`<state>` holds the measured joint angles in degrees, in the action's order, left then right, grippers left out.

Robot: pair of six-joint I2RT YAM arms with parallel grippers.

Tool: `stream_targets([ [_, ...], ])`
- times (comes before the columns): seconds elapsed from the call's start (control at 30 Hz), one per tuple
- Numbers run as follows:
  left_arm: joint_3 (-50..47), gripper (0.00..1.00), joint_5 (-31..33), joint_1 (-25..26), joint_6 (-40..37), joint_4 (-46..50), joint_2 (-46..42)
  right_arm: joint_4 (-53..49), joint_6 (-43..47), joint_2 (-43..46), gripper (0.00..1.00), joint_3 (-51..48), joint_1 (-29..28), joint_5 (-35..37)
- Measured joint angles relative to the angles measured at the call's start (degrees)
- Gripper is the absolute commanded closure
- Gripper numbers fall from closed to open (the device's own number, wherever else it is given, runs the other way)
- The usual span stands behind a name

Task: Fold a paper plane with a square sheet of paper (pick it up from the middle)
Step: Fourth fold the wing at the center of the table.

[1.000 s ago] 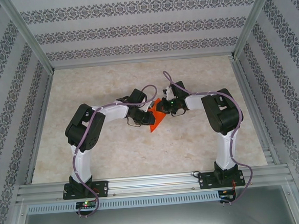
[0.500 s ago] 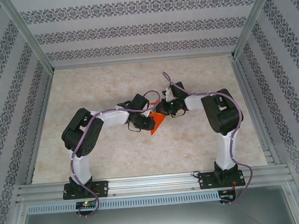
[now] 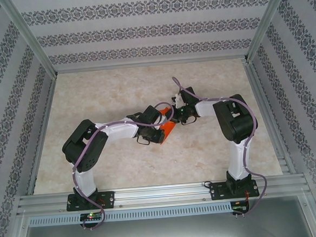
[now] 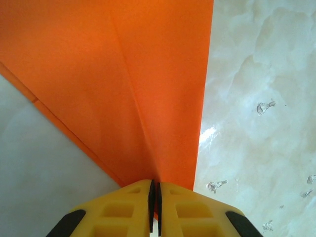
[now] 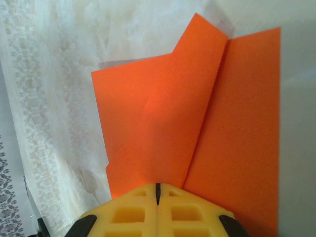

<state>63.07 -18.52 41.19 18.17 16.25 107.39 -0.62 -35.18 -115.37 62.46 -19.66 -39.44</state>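
The square sheet of paper (image 3: pixel 169 129) is bright orange and folded into layered flaps, held above the table between both arms. Seen from the left wrist, the paper (image 4: pixel 133 84) tapers along a long crease down into my left gripper (image 4: pixel 154 190), which is slightly open at its narrow end. The right wrist view has the paper (image 5: pixel 207 123) as overlapping flaps with a raised corner, and my right gripper (image 5: pixel 158 190) is shut on its edge. From above, the left gripper (image 3: pixel 161 132) and right gripper (image 3: pixel 174 118) sit close together, covering much of the paper.
The marble-patterned table top (image 3: pixel 118 89) stretches all around the arms. Patterned walls and aluminium posts (image 3: pixel 33 46) bound it on three sides. A metal rail (image 3: pixel 163 194) runs along the near edge at the arm bases.
My left arm has moved its gripper a little toward the near edge of the table. Less of the orange paper shows from above. The right arm has barely moved.
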Motion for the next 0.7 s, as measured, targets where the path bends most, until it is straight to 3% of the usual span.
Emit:
stream_targets([
  [0.43,-1.75,0.87,7.78,4.17,0.02,0.13,-1.9,-1.36,0.7,0.63,0.95,-0.48,0.02,-0.09],
  [0.7,-3.39,0.87,8.98,6.4,0.09,3.56,-4.04,-1.27,0.94,1.01,0.95,-0.66,0.17,1.05],
])
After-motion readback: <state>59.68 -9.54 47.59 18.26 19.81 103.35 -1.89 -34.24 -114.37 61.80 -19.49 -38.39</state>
